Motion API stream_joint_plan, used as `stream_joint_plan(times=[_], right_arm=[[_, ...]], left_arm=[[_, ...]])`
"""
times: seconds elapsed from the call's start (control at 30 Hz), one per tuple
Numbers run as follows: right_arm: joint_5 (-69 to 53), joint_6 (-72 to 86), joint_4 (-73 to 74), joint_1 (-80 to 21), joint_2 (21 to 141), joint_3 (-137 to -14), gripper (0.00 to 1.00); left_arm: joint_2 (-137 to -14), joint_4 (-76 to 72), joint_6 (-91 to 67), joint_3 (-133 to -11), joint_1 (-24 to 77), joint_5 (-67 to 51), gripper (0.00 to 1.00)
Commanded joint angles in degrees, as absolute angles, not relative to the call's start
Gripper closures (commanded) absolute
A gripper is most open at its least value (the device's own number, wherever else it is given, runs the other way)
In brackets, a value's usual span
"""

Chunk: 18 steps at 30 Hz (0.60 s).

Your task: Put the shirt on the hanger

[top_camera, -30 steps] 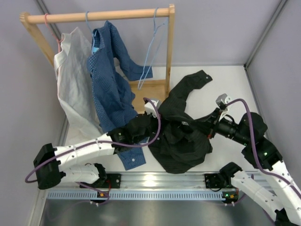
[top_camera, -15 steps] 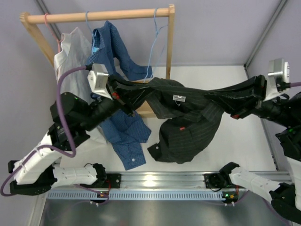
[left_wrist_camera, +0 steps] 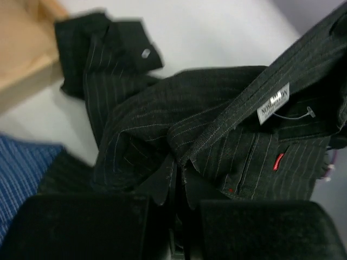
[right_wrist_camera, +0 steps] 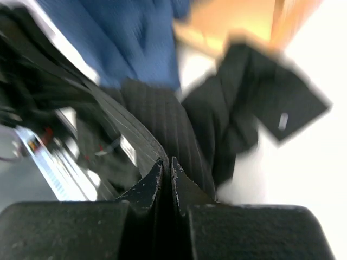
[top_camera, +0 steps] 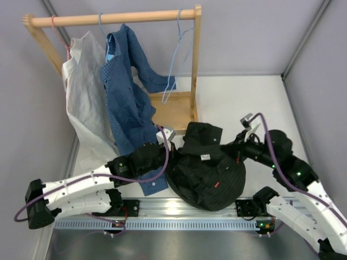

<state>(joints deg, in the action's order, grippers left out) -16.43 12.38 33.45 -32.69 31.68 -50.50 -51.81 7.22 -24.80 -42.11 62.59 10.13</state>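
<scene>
The shirt (top_camera: 209, 173) has dropped from its raised stretch and lies bunched at six o'clock. The left gripper (left_wrist_camera: 177, 176) and right gripper (right_wrist_camera: 166, 169) each clamp its fabric tight; the hanger (top_camera: 174, 59) hangs at twelve

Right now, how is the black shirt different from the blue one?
The black shirt sits bunched up on the table; the blue shirt hangs from the wooden rail. The black shirt is pinched by the left fingers and the right fingers; the blue shirt is not gripped. Both are long-sleeved with buttoned cuffs.
</scene>
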Motion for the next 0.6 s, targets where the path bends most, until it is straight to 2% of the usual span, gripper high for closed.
stream_joint_plan(times=[0.0,0.07,0.1,0.13,0.17,0.27,0.33,0.57], right_arm=[[-4.3,14.4,34.0,-32.3,29.4,-47.1,1.0],[-13.3,12.1,33.0,-32.3,29.3,-46.6,0.93],[-17.1,11.3,32.3,-32.3,29.3,-46.7,0.77],[-18.1,10.8,32.5,-32.3,29.4,-47.5,0.66],[-18.5,9.9,32.6,-32.3,30.0,-48.1,0.46],[-19.4,7.5,33.6,-32.3,31.6,-51.0,0.26],[-20.4,5.9,33.9,-32.3,33.0,-53.8,0.22],[-28.1,-2.6,35.1,-33.8,46.4,-61.0,0.17]], left_arm=[[-49.6,4.0,-33.8,-38.3,61.6,27.0,1.0],[-50.0,4.0,-32.6,-40.2,61.6,27.2,1.0],[-50.5,4.8,-31.9,-41.4,61.5,26.0,1.0],[-51.8,5.3,-30.3,-42.5,61.6,25.1,1.0],[-52.4,6.1,-29.5,-44.5,61.6,24.3,1.0],[-54.4,7.9,-27.4,-47.1,61.5,20.8,1.0],[-55.3,10.5,-26.5,-49.1,61.5,18.9,1.0],[-55.3,14.9,-26.8,-51.8,61.6,17.2,1.0]])
